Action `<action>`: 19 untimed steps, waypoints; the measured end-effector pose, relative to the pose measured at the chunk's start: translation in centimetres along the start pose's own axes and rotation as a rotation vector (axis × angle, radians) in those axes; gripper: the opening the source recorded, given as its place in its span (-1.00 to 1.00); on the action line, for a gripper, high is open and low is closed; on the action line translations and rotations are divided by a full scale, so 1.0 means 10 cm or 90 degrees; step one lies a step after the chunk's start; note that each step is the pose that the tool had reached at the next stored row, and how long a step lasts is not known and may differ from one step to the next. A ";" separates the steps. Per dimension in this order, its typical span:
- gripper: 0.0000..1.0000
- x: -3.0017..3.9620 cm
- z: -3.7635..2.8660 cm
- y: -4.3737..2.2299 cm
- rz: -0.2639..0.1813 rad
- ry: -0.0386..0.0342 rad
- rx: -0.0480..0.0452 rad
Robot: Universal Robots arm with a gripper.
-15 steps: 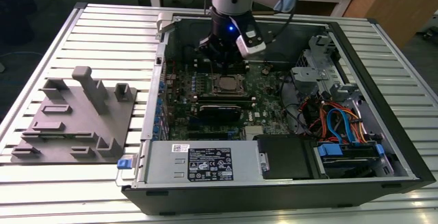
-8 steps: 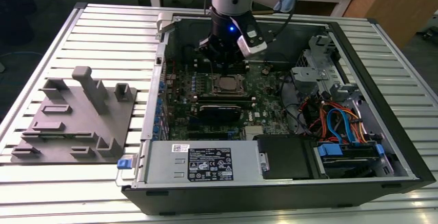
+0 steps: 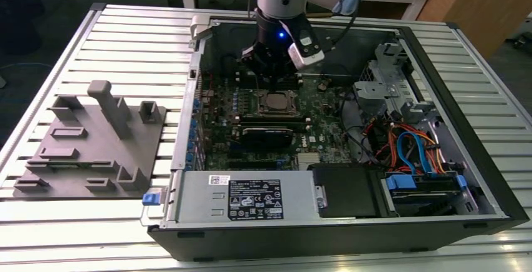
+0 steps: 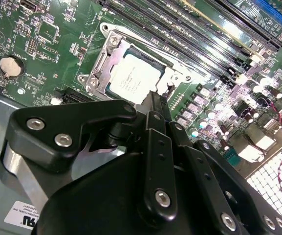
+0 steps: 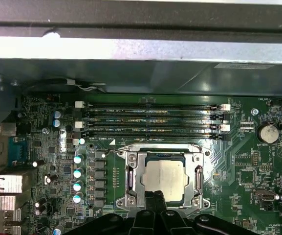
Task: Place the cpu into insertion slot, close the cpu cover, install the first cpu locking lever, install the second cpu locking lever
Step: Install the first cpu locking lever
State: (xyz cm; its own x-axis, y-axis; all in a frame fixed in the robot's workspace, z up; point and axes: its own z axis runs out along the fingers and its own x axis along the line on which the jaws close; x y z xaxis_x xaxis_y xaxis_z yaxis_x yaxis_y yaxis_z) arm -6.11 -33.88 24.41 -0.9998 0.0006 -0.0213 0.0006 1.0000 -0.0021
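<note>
dull silver-grey metal: the cpu (image 5: pixel 166 180), a flat square chip, seated level in the insertion slot (image 5: pixel 180 159) on the green motherboard (image 5: pixel 243 166).
silvery plate: the cpu cover (image 5: pixel 133 182), lying flat around the chip, whose top shows through its window. in the second wrist view the cpu (image 4: pixel 133 78) and the cpu cover (image 4: pixel 99 68) sit the same way.
black hand (image 5: pixel 154 195): fingers pressed together with nothing seen between them, tips at the edge of the cover and just over one side of the chip. in the second wrist view the hand (image 4: pixel 155 100) ends at that same edge. in the exterior view the hand (image 3: pixel 268 82) hangs straight down over the cpu (image 3: pixel 273 102).
beside the socket: long black memory slots (image 5: pixel 150 117), a row of capacitors (image 5: pixel 78 172), a coin cell (image 5: pixel 266 132).
outward: open computer case (image 3: pixel 465 98) with a grey power supply (image 3: pixel 241 200), lying on a slatted metal bench (image 3: pixel 124 29). a grey fixture plate (image 3: pixel 83 160) sits on the bench at the exterior view's left.
</note>
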 end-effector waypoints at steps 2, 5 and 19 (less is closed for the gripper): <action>-0.79 0.006 0.000 0.000 0.000 -0.0001 -0.0001; -0.79 0.053 -0.002 0.000 0.000 0.0000 0.0000; -0.79 0.250 -0.005 0.006 0.004 0.0000 -0.0102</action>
State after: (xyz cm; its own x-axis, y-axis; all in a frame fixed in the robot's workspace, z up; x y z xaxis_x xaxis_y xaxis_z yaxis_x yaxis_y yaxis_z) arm -8.61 -33.81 24.41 -0.9998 0.0069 -0.0212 0.0066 0.9999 0.0140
